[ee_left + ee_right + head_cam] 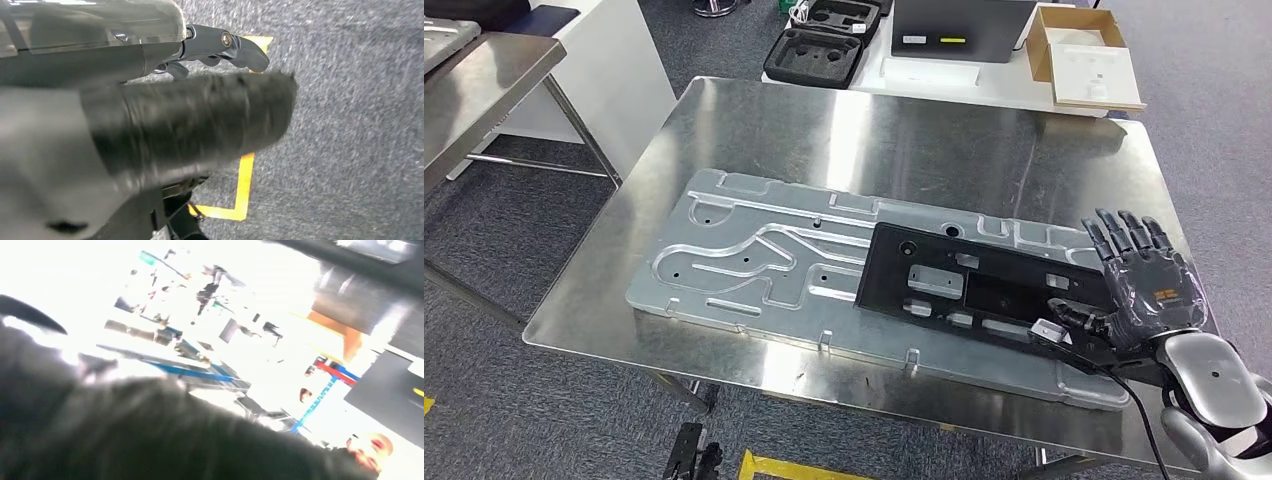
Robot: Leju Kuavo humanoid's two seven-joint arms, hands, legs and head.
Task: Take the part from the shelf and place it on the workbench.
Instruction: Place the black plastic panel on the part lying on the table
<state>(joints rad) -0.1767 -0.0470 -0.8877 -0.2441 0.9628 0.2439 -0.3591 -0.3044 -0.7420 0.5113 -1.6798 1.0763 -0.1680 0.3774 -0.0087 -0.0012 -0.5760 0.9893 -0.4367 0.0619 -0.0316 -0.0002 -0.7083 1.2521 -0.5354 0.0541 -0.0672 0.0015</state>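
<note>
A flat black part (984, 290) with cut-outs lies on the right half of a machined aluminium plate (744, 260), which rests on the steel workbench (824, 130). My right hand (1149, 285) is at the part's right end. Its fingers are spread and point away from me, and its thumb reaches over the part's near right corner; nothing is gripped. In the right wrist view that hand (150, 435) is a dark blur. My left hand (190, 120) hangs over grey carpet, thumb and a dark finger stretched out, holding nothing.
Behind the workbench a white table carries black foam cases (814, 55), a grey box (959, 25) and an open cardboard box (1079, 55). Another steel table (484, 90) stands at the left. Yellow tape (242, 190) marks the floor. A person (370, 450) is near.
</note>
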